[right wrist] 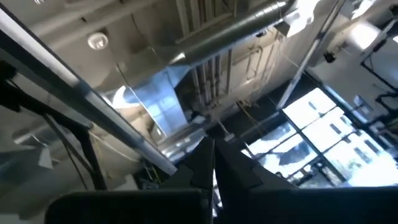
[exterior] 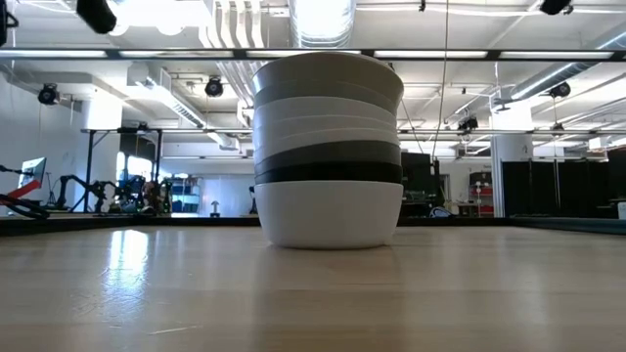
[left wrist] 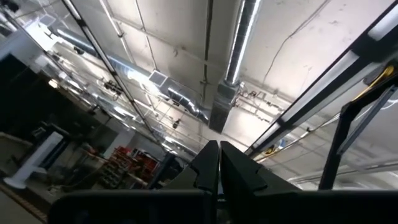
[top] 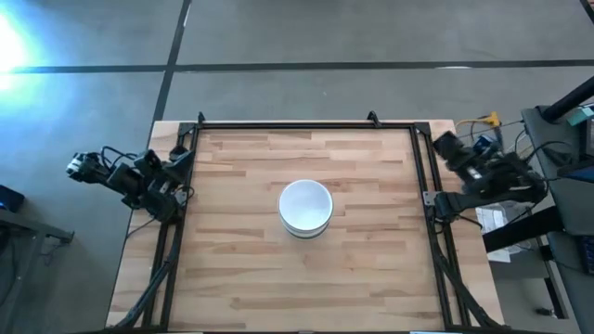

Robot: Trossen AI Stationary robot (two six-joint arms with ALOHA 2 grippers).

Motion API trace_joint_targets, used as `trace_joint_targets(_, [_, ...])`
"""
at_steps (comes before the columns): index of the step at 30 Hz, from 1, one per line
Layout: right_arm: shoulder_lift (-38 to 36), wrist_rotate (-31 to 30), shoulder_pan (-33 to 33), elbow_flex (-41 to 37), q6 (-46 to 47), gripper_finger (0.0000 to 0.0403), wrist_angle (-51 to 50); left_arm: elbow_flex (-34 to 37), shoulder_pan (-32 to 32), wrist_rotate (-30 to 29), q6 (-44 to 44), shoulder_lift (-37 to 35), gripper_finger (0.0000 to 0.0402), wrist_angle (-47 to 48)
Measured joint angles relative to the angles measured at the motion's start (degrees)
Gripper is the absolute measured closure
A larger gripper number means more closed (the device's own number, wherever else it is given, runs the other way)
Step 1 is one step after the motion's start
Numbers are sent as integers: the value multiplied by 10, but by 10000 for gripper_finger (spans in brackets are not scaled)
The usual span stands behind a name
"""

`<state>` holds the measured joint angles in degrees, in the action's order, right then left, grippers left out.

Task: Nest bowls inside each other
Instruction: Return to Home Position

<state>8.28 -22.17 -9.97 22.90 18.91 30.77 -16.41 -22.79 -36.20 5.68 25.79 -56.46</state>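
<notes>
The bowls [top: 305,207] stand nested in one stack at the table's middle. In the low view the stack [exterior: 328,147] rests by the bottom white bowl's base on the wood, with black, dark grey, white and pale grey-green rims above. My left gripper [left wrist: 219,163] is shut and moving high above the table's left edge, pointing up at the ceiling. My right gripper [right wrist: 214,158] is shut and moving high above the right edge, also pointing up. Neither is near the bowls.
A dark metal frame [top: 306,125] runs along the far, left and right edges of the wooden table [top: 232,269]. Cables and equipment [top: 520,199] sit beyond the right edge. Bare wood surrounds the stack on all sides.
</notes>
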Motion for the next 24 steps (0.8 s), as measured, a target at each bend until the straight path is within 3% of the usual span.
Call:
trace_joint_targets(3, [39,-7,10,18,-48,394,23,-29,16,9,-26,17,402,0])
trace_joint_targets(7, [18,-17,32,61,-110,394,21,-55,45,42,-63,-14,402,13])
trace_joint_targets(13, [-33,-51,38,135,-77,394,-205,-90,85,43,23,-103,402,240])
trace_joint_targets(17, [-37,-51,37,157,-104,394,-221,-100,108,46,40,-125,402,301])
trace_joint_targets(24, [-83,-118,33,164,-120,394,-268,-95,119,30,23,-206,402,373])
